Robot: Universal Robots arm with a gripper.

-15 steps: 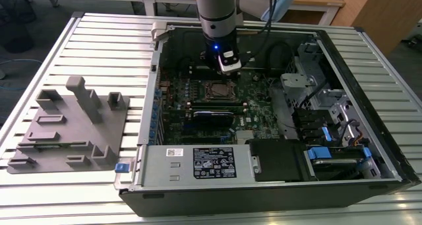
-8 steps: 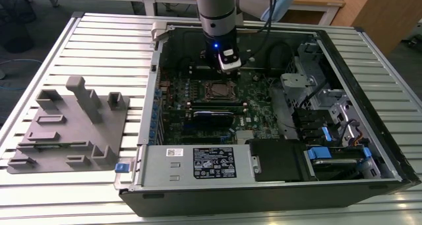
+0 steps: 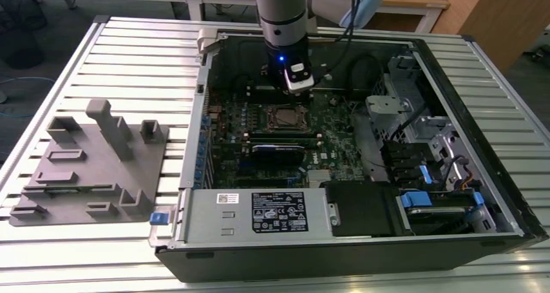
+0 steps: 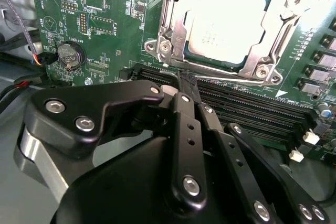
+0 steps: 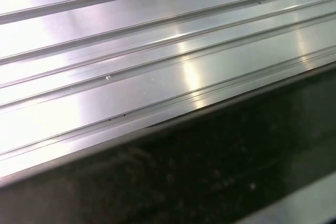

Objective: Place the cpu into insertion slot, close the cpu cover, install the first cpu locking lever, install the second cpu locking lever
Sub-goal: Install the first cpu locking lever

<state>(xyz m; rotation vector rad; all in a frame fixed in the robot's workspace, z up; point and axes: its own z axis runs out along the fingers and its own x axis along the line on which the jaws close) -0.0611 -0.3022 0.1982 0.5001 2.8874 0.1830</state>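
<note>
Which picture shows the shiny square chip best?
The second wrist view: the cpu sits big and close in its socket, framed by the cpu cover. In the exterior view the cpu is a tiny square inside the computer. The first wrist view shows metal slats.

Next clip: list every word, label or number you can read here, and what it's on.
No text here is clear enough to quote.
Power supply label: print too small to read.
White sticker beside it: too small to read.
cpu: faint marks washed out by glare.
Board: white lettering, too small to read.
</note>
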